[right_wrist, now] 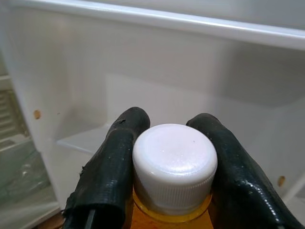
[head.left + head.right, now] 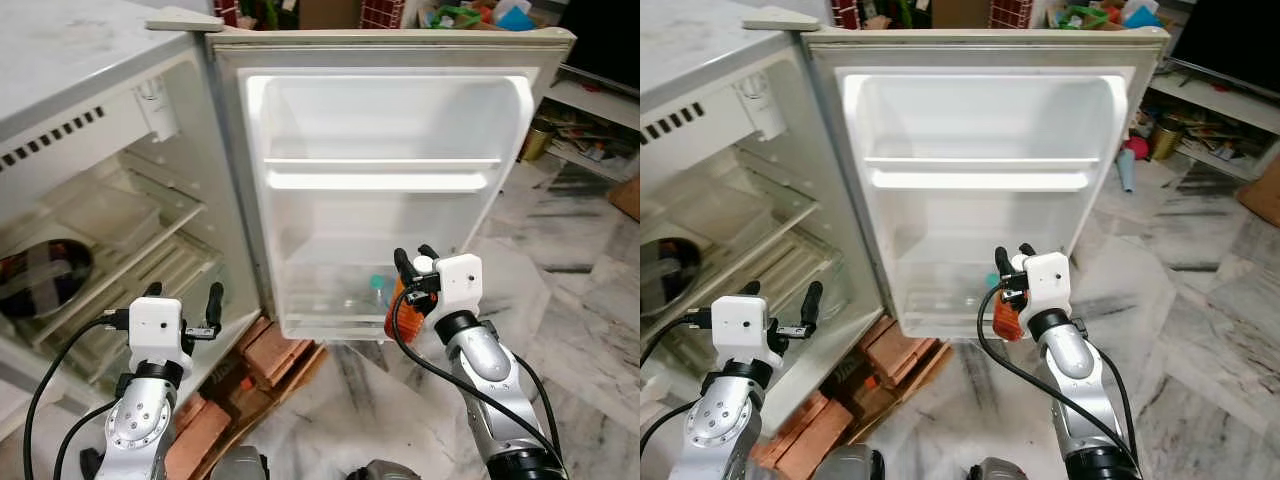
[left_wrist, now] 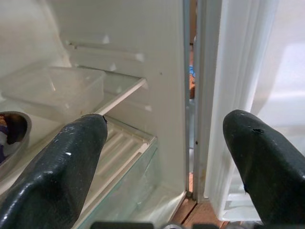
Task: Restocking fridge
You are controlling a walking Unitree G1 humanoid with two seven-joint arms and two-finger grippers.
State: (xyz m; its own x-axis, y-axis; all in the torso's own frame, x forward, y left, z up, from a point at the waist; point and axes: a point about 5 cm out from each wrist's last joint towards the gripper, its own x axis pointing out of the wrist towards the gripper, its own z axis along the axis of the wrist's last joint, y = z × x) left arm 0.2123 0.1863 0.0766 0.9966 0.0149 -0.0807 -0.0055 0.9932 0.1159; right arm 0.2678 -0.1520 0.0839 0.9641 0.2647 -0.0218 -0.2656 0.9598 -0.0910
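A small fridge stands open, its door (image 2: 380, 190) swung wide with white shelves facing me. My right gripper (image 2: 413, 263) is shut on an orange bottle (image 2: 396, 305) with a white cap (image 1: 174, 164), held just in front of the lowest door shelf (image 2: 330, 305). A clear bottle with a teal cap (image 2: 377, 285) stands in that shelf. My left gripper (image 2: 183, 296) is open and holds nothing, low before the fridge's main compartment (image 2: 110, 250).
Inside the compartment sit a clear plastic box (image 3: 57, 86) on a glass shelf and a dark bowl (image 2: 45, 275) lower left. The fridge rests on bricks (image 2: 270, 355). Marble floor lies to the right, with cluttered shelves (image 2: 590, 125) at the far right.
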